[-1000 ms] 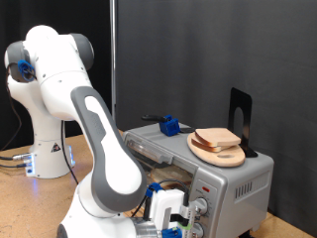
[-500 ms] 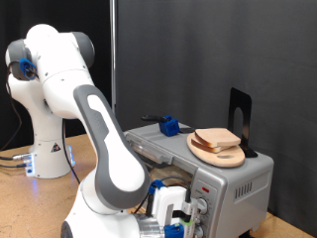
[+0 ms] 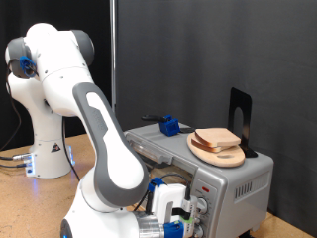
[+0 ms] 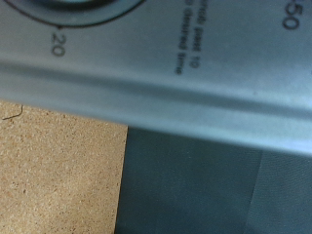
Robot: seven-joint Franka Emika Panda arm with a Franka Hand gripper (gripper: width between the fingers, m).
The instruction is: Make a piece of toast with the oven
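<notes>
Two pieces of toast (image 3: 218,137) lie stacked on a round wooden plate (image 3: 224,155) on top of the silver oven (image 3: 238,180) at the exterior view's right. My gripper (image 3: 186,212) is low at the exterior view's bottom, right up against the oven's front panel by its round knobs (image 3: 203,207). The wrist view shows a very close stretch of that silver panel (image 4: 195,88), with a dial edge and the numbers 20 and 50. My fingers do not show in the wrist view. Nothing shows between them.
A blue object (image 3: 169,125) and a black upright bracket (image 3: 239,113) sit on the oven's top. The oven's glass door (image 3: 149,149) shows beside the knob panel. The arm's white base (image 3: 45,149) stands at the left on the wooden table (image 3: 30,203).
My hand has edged slightly towards the oven's knob panel. The toast, plate and oven have not moved.
</notes>
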